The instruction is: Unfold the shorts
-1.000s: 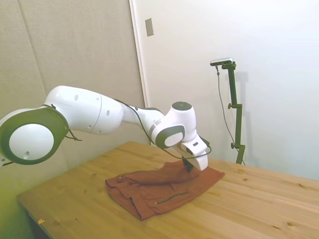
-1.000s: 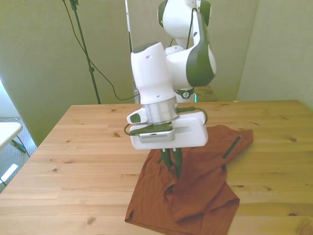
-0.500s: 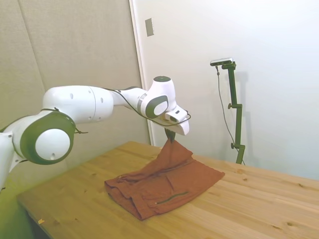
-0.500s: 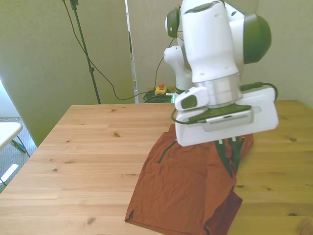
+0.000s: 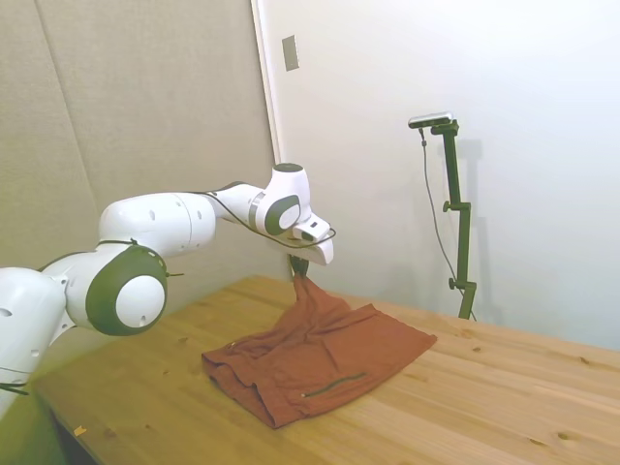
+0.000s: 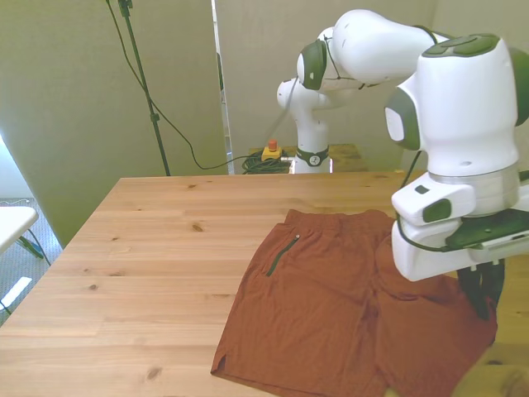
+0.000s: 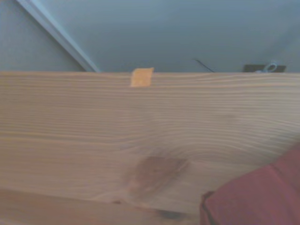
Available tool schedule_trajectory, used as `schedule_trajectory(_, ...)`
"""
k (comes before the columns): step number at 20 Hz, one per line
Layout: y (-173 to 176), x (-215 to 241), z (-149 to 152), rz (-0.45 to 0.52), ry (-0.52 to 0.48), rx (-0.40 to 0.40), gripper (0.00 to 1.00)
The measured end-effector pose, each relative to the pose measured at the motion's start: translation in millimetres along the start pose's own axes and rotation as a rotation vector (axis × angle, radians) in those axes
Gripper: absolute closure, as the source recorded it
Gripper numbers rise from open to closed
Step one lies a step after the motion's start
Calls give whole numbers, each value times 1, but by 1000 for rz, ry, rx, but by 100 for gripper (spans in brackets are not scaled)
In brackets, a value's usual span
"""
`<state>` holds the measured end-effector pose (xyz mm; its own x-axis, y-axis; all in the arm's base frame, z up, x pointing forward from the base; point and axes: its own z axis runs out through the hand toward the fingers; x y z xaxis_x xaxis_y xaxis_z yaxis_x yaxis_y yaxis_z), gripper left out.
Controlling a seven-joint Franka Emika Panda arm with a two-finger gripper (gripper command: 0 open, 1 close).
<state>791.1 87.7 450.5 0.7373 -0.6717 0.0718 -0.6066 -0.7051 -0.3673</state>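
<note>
The rust-brown shorts point(image 6: 331, 314) lie mostly spread on the wooden table point(image 6: 149, 248), with a dark zippered pocket point(image 6: 282, 255) showing. In the side view the shorts point(image 5: 320, 354) rise in a peak to my gripper point(image 5: 299, 269), which is shut on a pinch of the cloth above the table. In the front view the gripper point(image 6: 479, 302) hangs at the front view's right, holding the edge of the shorts there. A corner of the shorts point(image 7: 258, 197) shows blurred in the wrist view.
The table's edge carries a small orange tag point(image 7: 141, 77) in the wrist view. A red-and-yellow button point(image 6: 269, 150) and cables lie on a wooden stand behind the table. Bare wood spreads to the front view's left.
The gripper has carried the pinched cloth toward the front view's right. The folded layer has been pulled open, so the shorts now lie wider and flatter.
</note>
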Motion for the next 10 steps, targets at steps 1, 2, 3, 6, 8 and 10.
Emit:
schedule_trajectory(1,-5,-2,-5,-10,10,5,0)
schedule_trajectory(2,-8,-3,-10,-14,18,13,0)
schedule_trajectory(3,-11,-2,-16,-16,26,22,0)
schedule_trajectory(6,-15,2,-31,-18,43,41,0)
schedule_trajectory(8,-19,1,-39,-27,42,53,0)
schedule_trajectory(10,-22,-1,-46,-32,36,57,0)
